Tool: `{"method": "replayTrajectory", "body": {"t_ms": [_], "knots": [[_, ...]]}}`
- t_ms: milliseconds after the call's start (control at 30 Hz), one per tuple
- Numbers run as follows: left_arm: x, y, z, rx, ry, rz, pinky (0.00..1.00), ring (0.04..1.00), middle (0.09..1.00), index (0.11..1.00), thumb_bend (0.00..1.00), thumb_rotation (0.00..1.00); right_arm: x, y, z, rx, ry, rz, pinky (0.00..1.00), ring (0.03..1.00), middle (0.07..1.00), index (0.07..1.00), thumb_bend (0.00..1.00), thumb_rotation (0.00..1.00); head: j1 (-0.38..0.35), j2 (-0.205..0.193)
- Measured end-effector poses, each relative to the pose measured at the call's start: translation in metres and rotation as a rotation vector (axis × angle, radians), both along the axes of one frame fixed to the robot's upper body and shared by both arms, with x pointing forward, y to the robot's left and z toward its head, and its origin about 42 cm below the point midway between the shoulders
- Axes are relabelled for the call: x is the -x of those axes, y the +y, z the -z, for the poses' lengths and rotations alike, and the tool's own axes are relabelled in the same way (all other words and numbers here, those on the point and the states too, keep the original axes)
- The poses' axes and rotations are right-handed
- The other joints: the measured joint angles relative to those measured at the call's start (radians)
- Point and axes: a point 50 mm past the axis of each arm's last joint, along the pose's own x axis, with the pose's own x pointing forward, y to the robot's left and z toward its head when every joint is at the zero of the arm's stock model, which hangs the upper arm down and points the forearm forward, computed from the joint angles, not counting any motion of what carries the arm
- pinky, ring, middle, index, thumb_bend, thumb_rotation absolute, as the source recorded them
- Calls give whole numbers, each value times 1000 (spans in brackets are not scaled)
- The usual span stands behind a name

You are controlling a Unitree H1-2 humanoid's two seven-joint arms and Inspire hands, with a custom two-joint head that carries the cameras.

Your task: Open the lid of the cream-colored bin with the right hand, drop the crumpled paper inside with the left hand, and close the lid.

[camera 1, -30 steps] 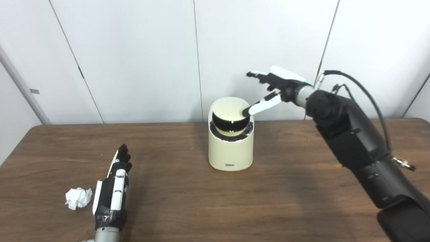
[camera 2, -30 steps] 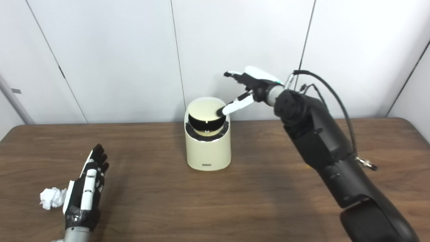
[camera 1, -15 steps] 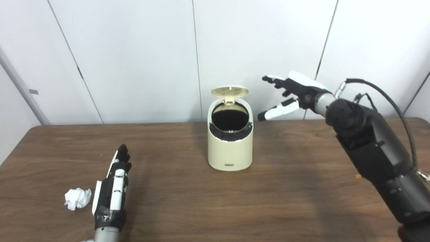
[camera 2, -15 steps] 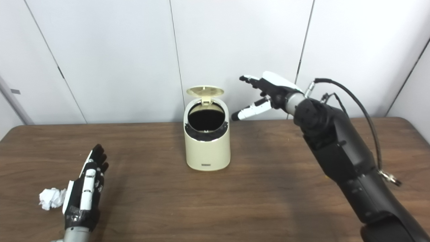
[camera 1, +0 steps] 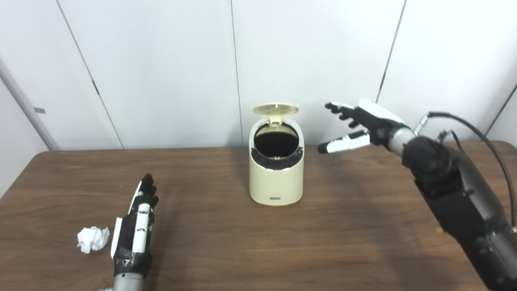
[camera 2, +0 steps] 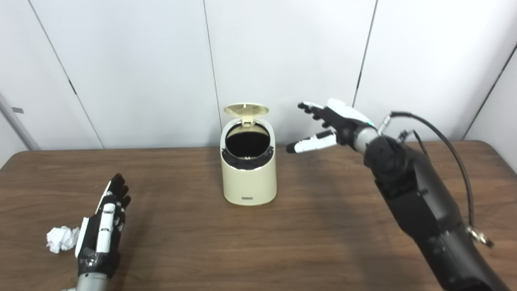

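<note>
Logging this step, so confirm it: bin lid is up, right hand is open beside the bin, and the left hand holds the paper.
One error: the left hand holds nothing. It lies open on the table, the paper beside it, as the left eye view shows. The lid is up; the right hand is open beside the bin.

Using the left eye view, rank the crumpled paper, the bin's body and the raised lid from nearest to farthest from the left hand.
1. The crumpled paper lies on the table just left of the left hand.
2. The cream bin's body stands far off to the hand's right, mid-table.
3. The raised lid stands open above the bin's back edge.
</note>
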Motion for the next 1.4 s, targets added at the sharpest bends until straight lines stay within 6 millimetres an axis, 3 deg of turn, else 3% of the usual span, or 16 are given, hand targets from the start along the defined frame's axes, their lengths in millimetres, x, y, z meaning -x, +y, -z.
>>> {"method": "replayTrajectory", "body": {"t_ms": [167, 200, 267, 333, 500, 800, 1100, 1400], "knots": [[0, 1, 0, 2, 1, 7, 1000, 1000, 1000, 991, 344, 844, 13, -10, 30, -120, 14, 66, 827, 904, 926, 904, 682, 680, -6, 5], [0, 1, 0, 2, 2, 8, 1000, 1000, 998, 991, 344, 845, 15, -13, 35, -157, 7, 85, 819, 888, 911, 913, 621, 827, -9, 6], [0, 1, 0, 2, 5, 9, 1000, 1000, 999, 991, 343, 844, 19, -16, 46, -228, -7, 107, 817, 883, 905, 907, 613, 831, -14, 8], [0, 1, 0, 3, 5, 11, 1000, 1000, 1000, 994, 336, 844, 23, -19, 56, -299, -10, 126, 855, 910, 929, 917, 583, 932, -14, 11], [-1, 1, 1, 1, 13, 22, 1000, 1000, 1000, 997, 352, 857, 38, -28, 79, -440, -51, 189, 914, 930, 928, 914, 543, 988, -17, 17], [-1, 2, 1, 6, 29, 26, 1000, 1000, 1000, 992, 379, 826, 71, -33, 116, -615, -57, 232, 947, 947, 959, 947, 545, 1000, -21, 35], [-1, 2, 2, 8, 48, 26, 1000, 1000, 999, 985, 391, 828, 96, -35, 127, -660, -68, 209, 994, 973, 982, 960, 555, 1000, -26, 52], [-1, 3, 1, 9, 56, 26, 1000, 1000, 1000, 983, 401, 824, 118, -31, 147, -857, -68, 235, 1000, 979, 980, 968, 574, 999, -17, 72]]}}
